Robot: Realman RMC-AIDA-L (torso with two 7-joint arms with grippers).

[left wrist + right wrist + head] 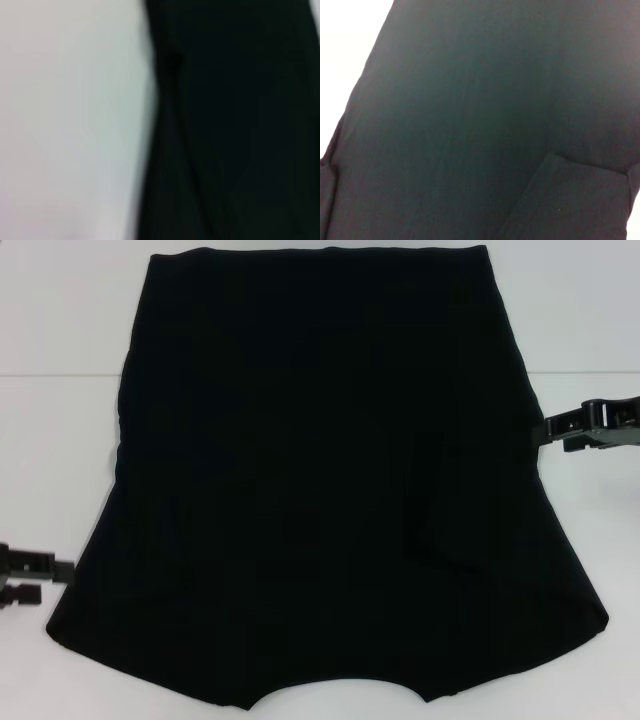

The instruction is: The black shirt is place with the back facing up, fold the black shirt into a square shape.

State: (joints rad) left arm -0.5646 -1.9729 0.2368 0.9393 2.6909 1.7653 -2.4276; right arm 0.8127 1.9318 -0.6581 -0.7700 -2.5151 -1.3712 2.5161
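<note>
Our left gripper (60,570) sits low at the left edge of the head view, its tip touching or just beside the lower left edge of the large plain black soft-fabric shirt (320,480); its fingers are partly open. Our right gripper (552,426) reaches in from the right at mid-height, its tip at the shirt's right edge, and it is also partly open. The shirt lies flat on the white table (60,320), filling most of the view, curved neck opening nearest us, hem farthest. 1 sleeve flap is folded inward on its right side (575,200). The left wrist view shows the shirt's edge (235,120) against the table (70,120).
</note>
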